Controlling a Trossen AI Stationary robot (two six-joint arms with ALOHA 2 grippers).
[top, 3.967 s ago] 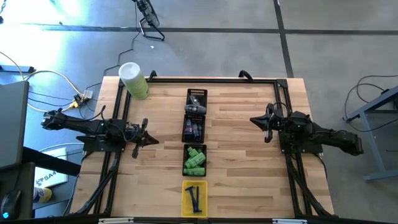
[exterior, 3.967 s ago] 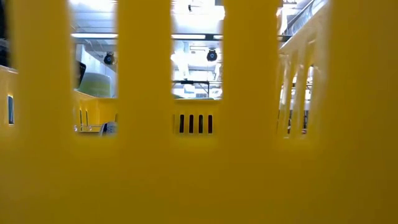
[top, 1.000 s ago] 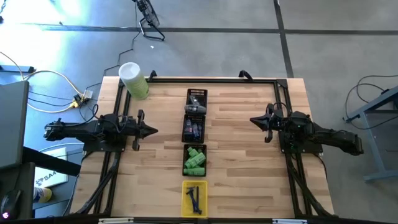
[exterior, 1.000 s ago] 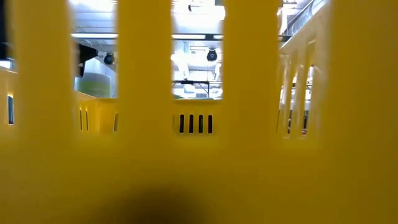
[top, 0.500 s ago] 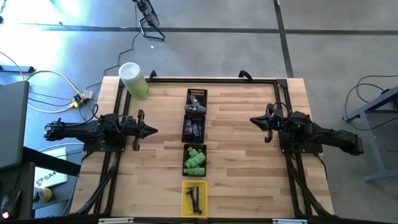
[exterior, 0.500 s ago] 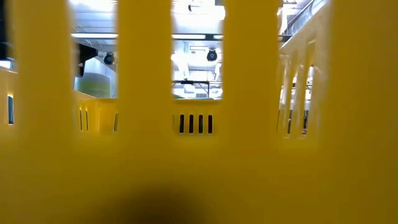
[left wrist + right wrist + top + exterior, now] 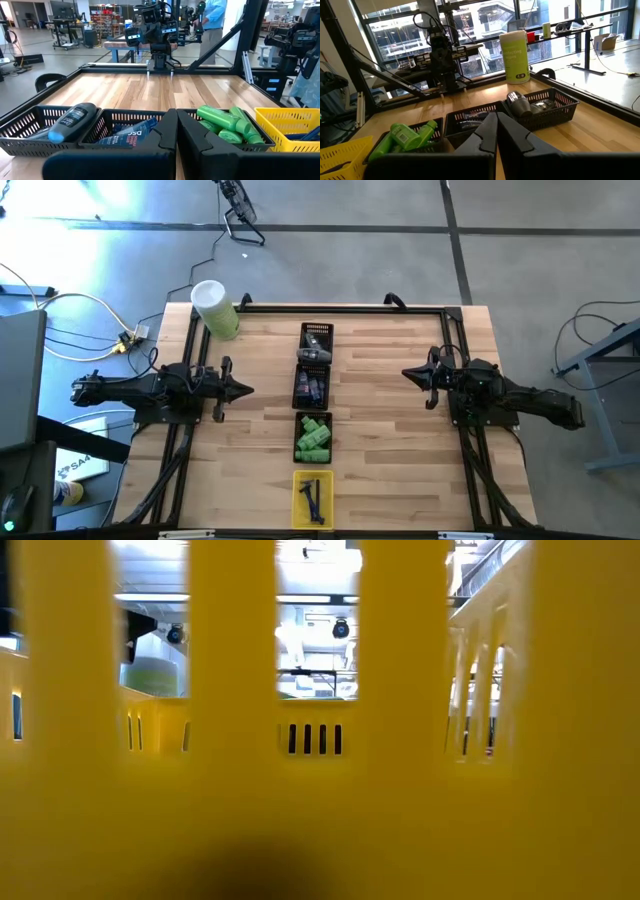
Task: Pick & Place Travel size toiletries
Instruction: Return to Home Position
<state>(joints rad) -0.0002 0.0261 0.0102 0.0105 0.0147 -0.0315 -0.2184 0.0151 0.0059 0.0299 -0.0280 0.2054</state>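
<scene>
The travel size toiletries lie in a row of trays down the table's middle. From far to near: grey-blue pieces [image 7: 316, 350] in a black tray, purple-grey tubes [image 7: 309, 388], green bottles [image 7: 313, 438], and dark sticks [image 7: 314, 498] in the yellow tray [image 7: 299, 485]. My left gripper [image 7: 250, 390] is shut and holds nothing, left of the row, pointing level at it. My right gripper [image 7: 404, 373] is shut and holds nothing, right of the row. In the left wrist view the shut fingers [image 7: 170, 131] stand before the green bottles [image 7: 225, 125]. In the right wrist view the fingers [image 7: 490, 131] face the trays.
A big pale-green cylinder with a white top [image 7: 215, 308] stands at the table's far left corner. A black frame [image 7: 340, 307] runs along the table's edges. The yellow tray's slotted wall [image 7: 320, 820] fills the low view. Bare wood lies between each gripper and the row.
</scene>
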